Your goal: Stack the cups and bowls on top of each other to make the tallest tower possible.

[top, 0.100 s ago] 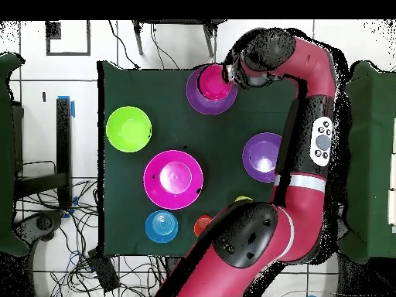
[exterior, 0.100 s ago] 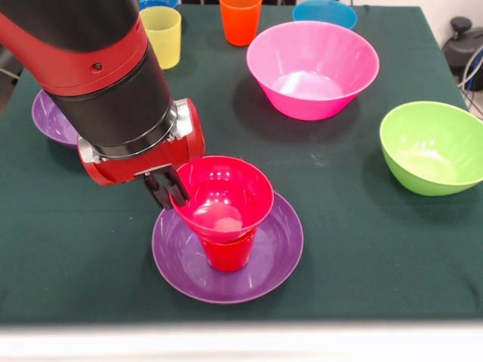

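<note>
Your arm (exterior, 0.100 s ago: 113, 83) reaches down with the wrist tilted; the gripper (exterior, 0.100 s ago: 167, 188) fingers close on the crimson bowl's (exterior, 0.100 s ago: 226, 192) rim.

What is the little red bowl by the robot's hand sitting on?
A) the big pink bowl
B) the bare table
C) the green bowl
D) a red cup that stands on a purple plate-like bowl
D: in the front view the small crimson bowl sits on top of the red cup, which stands in the middle of the wide purple bowl, while the gripper is at the crimson bowl's rim.
</note>
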{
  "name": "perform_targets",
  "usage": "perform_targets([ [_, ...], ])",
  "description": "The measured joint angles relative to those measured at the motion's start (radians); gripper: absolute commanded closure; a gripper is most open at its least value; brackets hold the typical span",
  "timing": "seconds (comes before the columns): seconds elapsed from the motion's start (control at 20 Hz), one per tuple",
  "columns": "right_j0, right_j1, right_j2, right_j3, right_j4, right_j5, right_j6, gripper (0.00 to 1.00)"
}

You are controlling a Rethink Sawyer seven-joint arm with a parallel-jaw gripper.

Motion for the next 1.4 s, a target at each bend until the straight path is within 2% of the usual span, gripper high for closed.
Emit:
perform_targets([
  [1.05, 0.0, -0.002, -0.002, 0.0, -0.015, 0.001, 0.0, 0.0],
  [1.3, 0.002, -0.034, -0.022, 0.018, -0.016, 0.048, 0.0, 0.0],
  [1.4, 0.004, -0.065, -0.037, 0.037, -0.016, 0.095, 0.0, 0.0],
])
